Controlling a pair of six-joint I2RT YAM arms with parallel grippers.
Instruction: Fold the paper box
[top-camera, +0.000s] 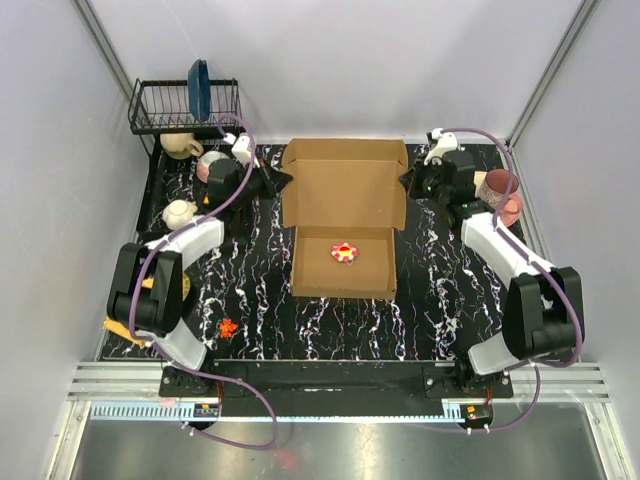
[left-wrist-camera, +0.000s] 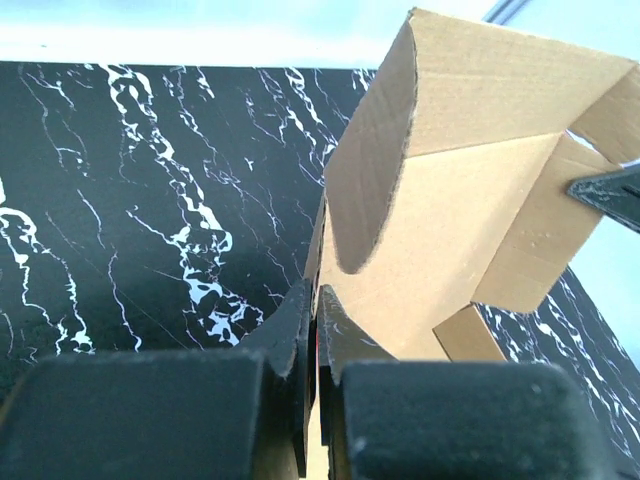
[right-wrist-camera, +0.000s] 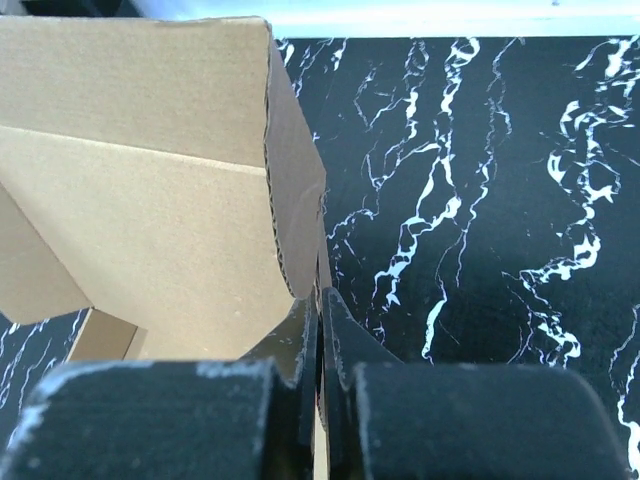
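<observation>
Black marbled worktop (top-camera: 440, 290) fills the floor of a white-walled cell, and the paper box (top-camera: 345, 265) sits at its middle, slightly nearer the far edge than the near one. Its base is already formed. Four low walls stand up around a square tray, and a small red-and-yellow toy (top-camera: 344, 253) lies inside. The lid (top-camera: 345, 185) is not closed. It rises from the tray's far wall and leans toward the far edge, with its front lip and side flaps partly bent.

The left gripper (top-camera: 278, 182) is at the lid's left side and the right gripper (top-camera: 408, 182) at its right side. In each wrist view the fingers are pressed nearly together. A thin cardboard edge seems to run down between them, though the contact itself is hidden, so each most likely pinches a side flap (left-wrist-camera: 365, 170) of the lid.

By my reading, most of the folding is done. What remains is to swing the lid down toward the near edge, tuck the side flaps inside the tray walls and seat the front lip. A dish rack (top-camera: 185, 105) stands at the far left corner.
</observation>
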